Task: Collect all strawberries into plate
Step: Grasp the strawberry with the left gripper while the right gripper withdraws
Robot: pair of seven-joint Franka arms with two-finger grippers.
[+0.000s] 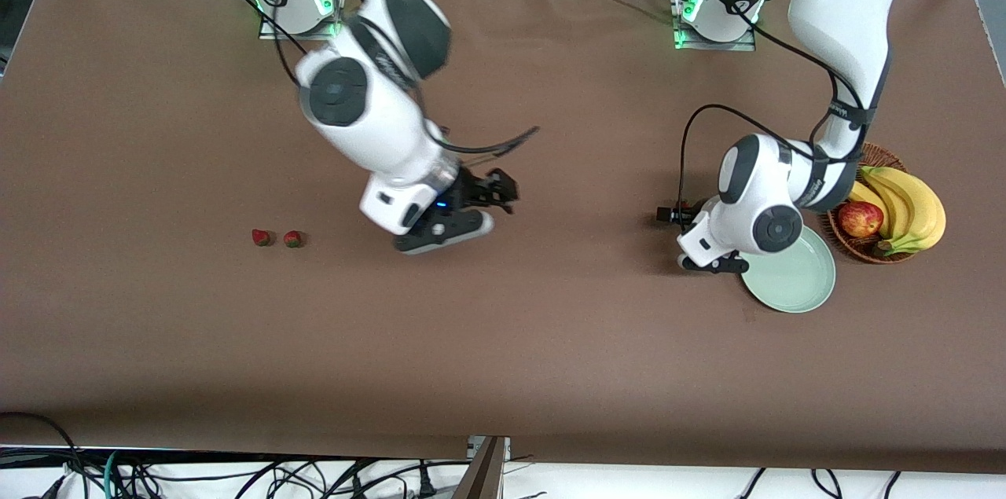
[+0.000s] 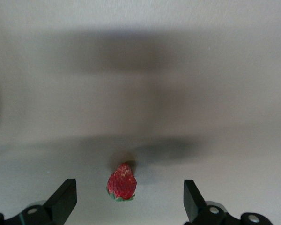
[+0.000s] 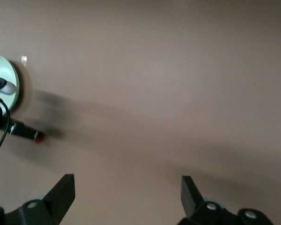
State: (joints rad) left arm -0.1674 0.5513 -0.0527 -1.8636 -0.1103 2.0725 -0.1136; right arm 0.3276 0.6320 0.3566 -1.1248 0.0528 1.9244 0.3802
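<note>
Covering the table (image 1: 503,373), brown cloth (image 1: 157,130)

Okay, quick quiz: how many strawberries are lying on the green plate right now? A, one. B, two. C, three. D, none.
D: the plate is bare in the front view, two strawberries lie on the table toward the right arm's end, and a third strawberry sits on the table between the fingers of the open left claw.

We count three strawberries: two (image 1: 261,237) (image 1: 293,239) on table, one (image 2: 122,183) in left wrist view. One plate (image 1: 794,283), one basket (image 1: 864,247), one apple (image 1: 860,218), one banana bunch (image 1: 904,208).
</note>
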